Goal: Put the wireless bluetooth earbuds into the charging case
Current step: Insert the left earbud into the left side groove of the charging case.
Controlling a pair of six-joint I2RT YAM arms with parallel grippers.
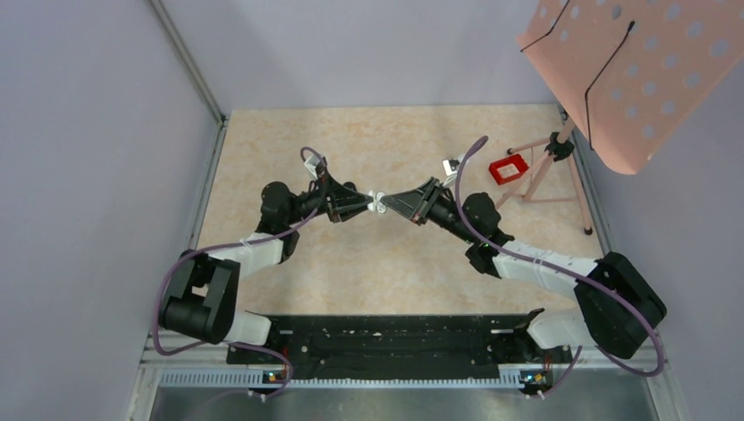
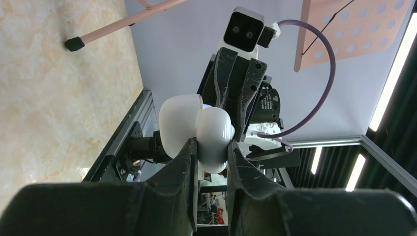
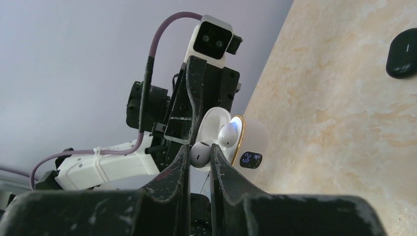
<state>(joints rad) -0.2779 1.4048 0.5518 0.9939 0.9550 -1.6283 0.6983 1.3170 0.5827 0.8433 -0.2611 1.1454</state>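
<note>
Right gripper [image 3: 200, 150] pinches one white earbud [image 3: 198, 154] between nearly closed fingers, at the mouth of the open white charging case [image 3: 253, 142], where a second white earbud [image 3: 227, 133] sits. Left gripper [image 2: 210, 147] is clamped on that case, held above the middle of the counter [image 1: 351, 263]. A black case [image 3: 402, 46] lies flat on the counter, well apart. A red object [image 1: 509, 168] sits near the right edge.

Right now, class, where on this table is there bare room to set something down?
Bare: the far strip of table behind the white case, and the near strip between it and the black rail. Crowded: the centre, where both jaws meet, and the right side by the red box and stand legs.
</note>
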